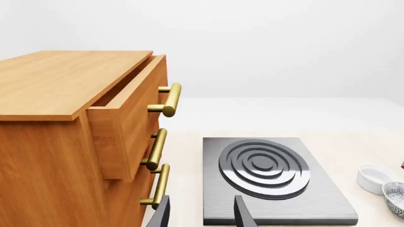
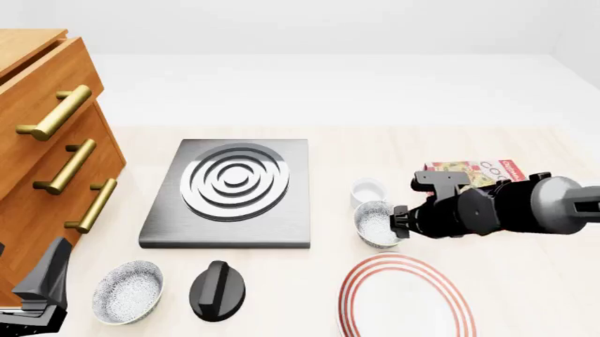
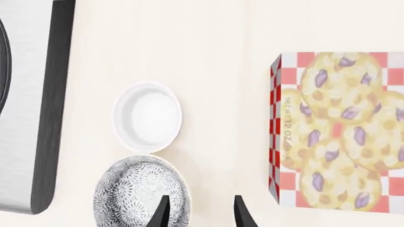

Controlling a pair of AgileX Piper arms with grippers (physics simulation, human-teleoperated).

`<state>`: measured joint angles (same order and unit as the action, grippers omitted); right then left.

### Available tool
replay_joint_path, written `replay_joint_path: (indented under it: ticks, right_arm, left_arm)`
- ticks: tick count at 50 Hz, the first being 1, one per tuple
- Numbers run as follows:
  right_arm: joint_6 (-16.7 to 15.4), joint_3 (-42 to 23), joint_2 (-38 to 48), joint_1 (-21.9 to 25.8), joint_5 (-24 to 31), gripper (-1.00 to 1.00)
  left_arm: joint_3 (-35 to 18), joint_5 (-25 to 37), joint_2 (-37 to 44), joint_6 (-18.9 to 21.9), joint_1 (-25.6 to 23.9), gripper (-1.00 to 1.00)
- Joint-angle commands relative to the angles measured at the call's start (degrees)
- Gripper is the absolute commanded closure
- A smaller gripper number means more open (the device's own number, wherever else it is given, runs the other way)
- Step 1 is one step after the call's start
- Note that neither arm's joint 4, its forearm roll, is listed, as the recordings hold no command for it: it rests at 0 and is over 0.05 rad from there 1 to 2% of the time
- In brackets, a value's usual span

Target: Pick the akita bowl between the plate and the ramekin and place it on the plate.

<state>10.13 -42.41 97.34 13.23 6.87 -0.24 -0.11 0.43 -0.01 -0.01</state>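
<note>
The akita bowl (image 2: 376,225) (image 3: 134,193), speckled, sits between the white ramekin (image 2: 369,190) (image 3: 147,117) and the red-ringed plate (image 2: 403,302). My right gripper (image 2: 400,222) (image 3: 200,213) is open at the bowl's right rim. In the right wrist view one finger lies over the bowl's inside and the other over the table beside it. A look-alike speckled bowl (image 2: 128,291) rests at the front left. My left gripper (image 2: 42,291) (image 1: 202,215) hangs open by the cabinet, holding nothing. The left wrist view catches the ramekin (image 1: 375,177) and the akita bowl (image 1: 396,198) at its edge.
A wooden drawer cabinet (image 2: 47,161) (image 1: 69,132) with brass handles stands at the left, top drawer slightly open. A grey stove burner (image 2: 232,191) (image 1: 268,175) lies mid-table. A black knob-like object (image 2: 218,289) sits near the front. A cookie box (image 2: 478,170) (image 3: 341,127) lies behind the right arm.
</note>
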Motion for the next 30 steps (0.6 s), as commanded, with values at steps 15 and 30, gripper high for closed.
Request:
replay_joint_path:
  ticks: [15, 30]
  right_arm:
    - [-2.06, 1.32, 0.64, -1.83, -2.75, 1.0]
    - [-2.05, 1.22, -5.12, -1.58, 0.42, 1.0]
  left_arm:
    - [0.0, 0.0, 0.0, 0.0, 0.0, -1.0]
    - [0.0, 0.0, 0.01, 0.0, 0.0, -1.0]
